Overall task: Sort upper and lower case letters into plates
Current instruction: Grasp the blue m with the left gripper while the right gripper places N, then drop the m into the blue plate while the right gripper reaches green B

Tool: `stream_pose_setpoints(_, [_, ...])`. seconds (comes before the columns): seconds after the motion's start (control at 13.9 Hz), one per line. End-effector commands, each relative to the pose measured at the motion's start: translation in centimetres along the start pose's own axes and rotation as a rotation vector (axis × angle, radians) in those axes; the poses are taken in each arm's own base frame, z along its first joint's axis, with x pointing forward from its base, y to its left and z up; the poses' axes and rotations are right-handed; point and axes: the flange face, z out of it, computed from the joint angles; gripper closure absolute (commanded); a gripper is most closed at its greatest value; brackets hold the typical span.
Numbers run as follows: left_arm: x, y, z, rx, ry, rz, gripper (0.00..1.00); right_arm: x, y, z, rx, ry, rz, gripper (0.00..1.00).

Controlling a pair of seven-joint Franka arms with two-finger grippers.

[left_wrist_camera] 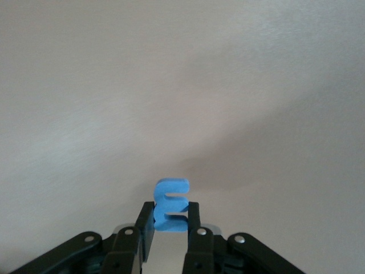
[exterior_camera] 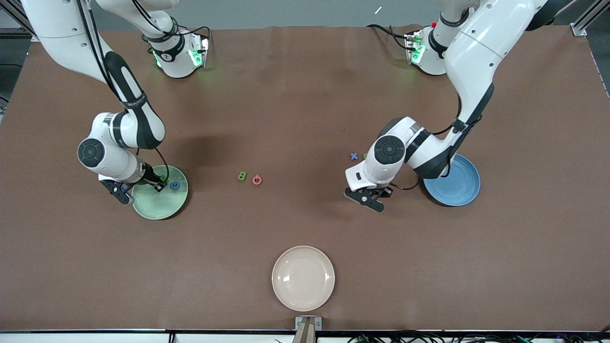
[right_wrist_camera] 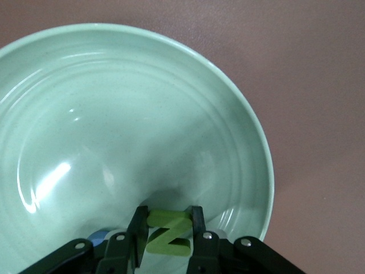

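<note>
The right arm is bent sharply at the elbow, with its wrist turned down over the mint plate [exterior_camera: 159, 200]. The right gripper [right_wrist_camera: 166, 235] is pinched on a green N [right_wrist_camera: 167, 233] above the plate's inner slope. The left arm is folded in the same manner toward the table middle, its forearm crossing the edge of the blue plate [exterior_camera: 457, 188]. The left gripper [left_wrist_camera: 170, 224] is held low over bare table, clamped on a blue m [left_wrist_camera: 171, 204] that stands on edge between the fingers.

Three plates are present: mint at the right arm's end, blue at the left arm's end, and a cream plate [exterior_camera: 303, 277] nearest the front camera. One letter, a blue G [exterior_camera: 175, 185], lies in the mint plate. Two letters, a green B [exterior_camera: 242, 176] and a pink Q [exterior_camera: 257, 180], lie just beside each other on the table between the arms. A blue x [exterior_camera: 354, 156] lies near the left arm's wrist, with a green letter [exterior_camera: 364, 156] beside it largely hidden by the arm.

The table [exterior_camera: 286, 95] is covered in brown matting. Cables run along the edge nearest the camera.
</note>
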Motion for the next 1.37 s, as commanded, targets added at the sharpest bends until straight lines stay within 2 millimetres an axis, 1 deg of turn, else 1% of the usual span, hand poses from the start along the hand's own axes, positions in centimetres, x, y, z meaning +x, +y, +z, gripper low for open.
stream_pose_setpoints(0.0, [-2.6, -4.3, -2.5, -0.003, -0.037, 0.032, 1.0, 0.1, 1.1, -0.1, 0.003, -0.002, 0.0, 0.81])
stream_pose_setpoints(0.07, [-3.7, -6.1, -3.0, -0.014, -0.063, 0.045, 1.0, 0.3, 1.4, -0.2, 0.004, -0.004, 0.007, 0.38])
stream_pose_setpoints(0.14, [-4.9, -8.0, -3.7, -0.022, -0.091, 0.036, 1.0, 0.3, 1.3, -0.2, 0.003, -0.004, 0.007, 0.0])
stream_pose_setpoints(0.22, [-5.9, -9.5, -4.4, -0.032, -0.111, 0.02, 1.0, 0.3, 1.2, -0.3, 0.002, -0.007, 0.011, 0.0])
stream_pose_setpoints(0.36, [-8.1, -12.1, -5.0, -0.046, -0.134, -0.007, 1.0, 0.1, 0.5, -1.8, -0.004, -0.024, 0.026, 0.0])
stream_pose_setpoints(0.43, [-9.2, -13.6, -5.0, -0.051, -0.139, -0.023, 1.0, 0.2, -0.2, -4.0, -0.004, -0.04, 0.041, 0.0])
stream_pose_setpoints(0.58, [-11.1, -16.5, -4.7, -0.052, -0.154, -0.035, 1.0, -1.1, -3.4, -7.8, -0.031, -0.071, 0.096, 0.0])
stream_pose_setpoints(0.65, [-12.0, -17.6, -4.3, -0.056, -0.165, -0.046, 1.0, -2.4, -5.8, -9.3, -0.047, -0.075, 0.145, 0.0])
stream_pose_setpoints(0.72, [-12.8, -18.8, -3.9, -0.061, -0.175, -0.069, 1.0, -4.3, -8.3, -10.2, -0.044, -0.061, 0.184, 0.0])
stream_pose_setpoints(0.79, [-13.5, -19.8, -3.5, -0.064, -0.184, -0.09, 1.0, -6.1, -10.3, -10.2, -0.036, -0.051, 0.217, 0.0])
stream_pose_setpoints(0.94, [-14.9, -22.2, -2.9, -0.077, -0.195, -0.137, 1.0, -9.8, -13.9, -10.5, 0.037, -0.045, 0.291, 0.0])
stream_pose_setpoints(1.08, [-15.5, -23.2, -2.3, -0.081, -0.199, -0.153, 1.0, -13.6, -17.0, -9.3, 0.082, -0.047, 0.345, 0.0])
stream_pose_setpoints(1.22, [-15.6, -23.7, -1.4, -0.044, -0.201, -0.138, 1.0, -15.6, -18.6, -7.4, 0.089, -0.038, 0.43, 0.0])
stream_pose_setpoints(1.3, [-15.9, -24.3, -0.9, -0.039, -0.204, -0.148, 1.0, -15.9, -18.8, -6.3, 0.082, -0.036, 0.457, 0.0])
